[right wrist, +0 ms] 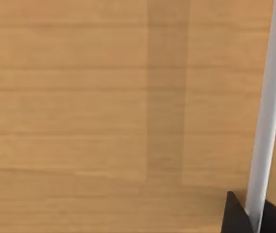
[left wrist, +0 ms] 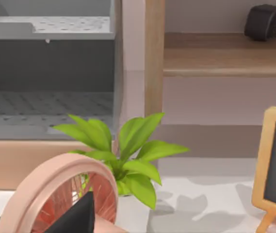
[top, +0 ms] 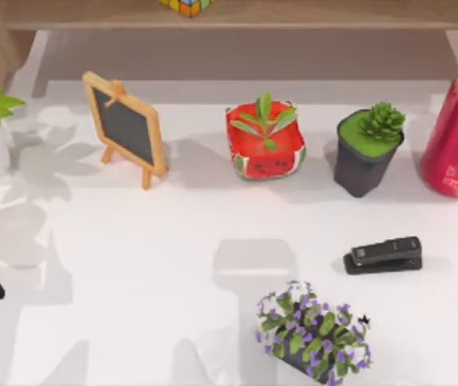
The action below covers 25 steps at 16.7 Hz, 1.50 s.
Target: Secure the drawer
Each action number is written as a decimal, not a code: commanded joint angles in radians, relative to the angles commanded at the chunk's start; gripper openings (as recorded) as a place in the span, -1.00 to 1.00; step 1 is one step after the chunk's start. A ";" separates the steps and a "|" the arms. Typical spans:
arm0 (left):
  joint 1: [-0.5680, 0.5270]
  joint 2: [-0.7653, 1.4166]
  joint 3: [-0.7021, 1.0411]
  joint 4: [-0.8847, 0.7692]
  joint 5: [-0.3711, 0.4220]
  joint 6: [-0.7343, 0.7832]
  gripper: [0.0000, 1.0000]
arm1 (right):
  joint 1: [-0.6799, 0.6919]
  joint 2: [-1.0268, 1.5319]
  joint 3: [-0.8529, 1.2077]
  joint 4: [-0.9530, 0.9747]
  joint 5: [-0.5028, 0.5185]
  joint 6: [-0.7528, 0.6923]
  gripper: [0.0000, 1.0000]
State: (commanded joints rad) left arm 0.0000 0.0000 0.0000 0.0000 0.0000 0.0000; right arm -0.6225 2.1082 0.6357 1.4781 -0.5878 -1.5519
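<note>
Wooden drawer front [right wrist: 104, 116] fills my right pincer's [right wrist: 254, 213] view, grain horizontal. Its fingers straddle the upright white handle [right wrist: 268, 107]; whether they pinch it, I cannot tell.

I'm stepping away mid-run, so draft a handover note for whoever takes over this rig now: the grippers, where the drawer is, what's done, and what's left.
Right gripper: at the white handle, close against the wooden drawer front. Its grip cannot be judged.
Left gripper: parked low at the left edge of the table, by the leafy plant.
Done: the right gripper is at the handle.
Left: it is unclear whether the drawer is fully shut. Check, and push it home if needed.
</note>
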 joint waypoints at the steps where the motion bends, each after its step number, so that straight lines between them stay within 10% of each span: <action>1: 0.000 0.000 0.000 0.000 0.000 0.000 1.00 | 0.010 0.008 0.027 -0.012 0.010 0.000 -1.00; 25: 0.000 0.000 0.000 0.000 0.000 0.000 1.00 | 0.135 0.156 0.375 -0.228 0.142 0.000 -1.00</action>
State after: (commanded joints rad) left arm 0.0000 0.0000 0.0000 0.0000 0.0000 0.0000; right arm -0.4876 2.2638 1.0108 1.2506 -0.4454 -1.5515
